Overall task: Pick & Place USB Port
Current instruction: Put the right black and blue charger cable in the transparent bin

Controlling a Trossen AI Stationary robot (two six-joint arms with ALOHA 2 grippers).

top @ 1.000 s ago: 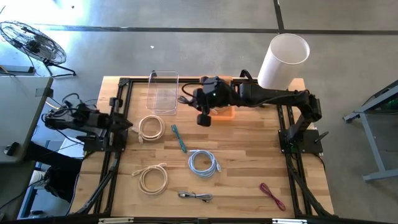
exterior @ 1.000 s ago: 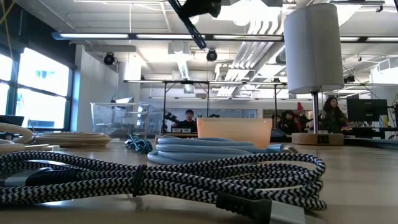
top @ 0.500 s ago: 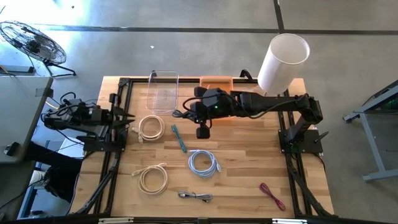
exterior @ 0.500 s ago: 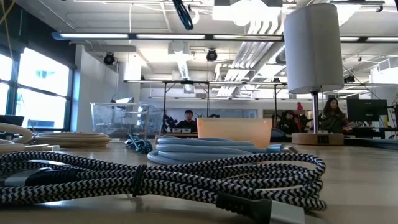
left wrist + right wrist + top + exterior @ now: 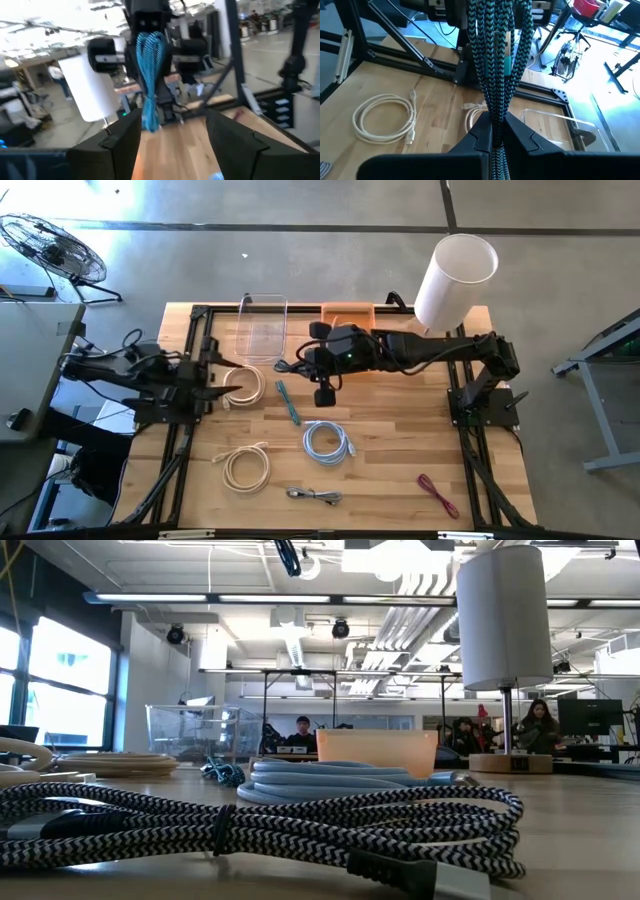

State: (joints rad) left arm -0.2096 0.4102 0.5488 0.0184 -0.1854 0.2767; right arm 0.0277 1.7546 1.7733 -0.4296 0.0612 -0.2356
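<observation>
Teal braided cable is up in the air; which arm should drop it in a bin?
Left. The right gripper is already shut on the teal braided cable and hangs beside the clear plastic bin and orange bin. The left gripper comes open from the table's left side to take the cable.

Our two dark arms, black jointed links, loose black cables on the left arm, right arm slim, matte fingers

From above my right gripper hides part of the teal braided cable it clamps, the low view cuts that cable off at the frame's top, and the left gripper shows blurred.
</observation>
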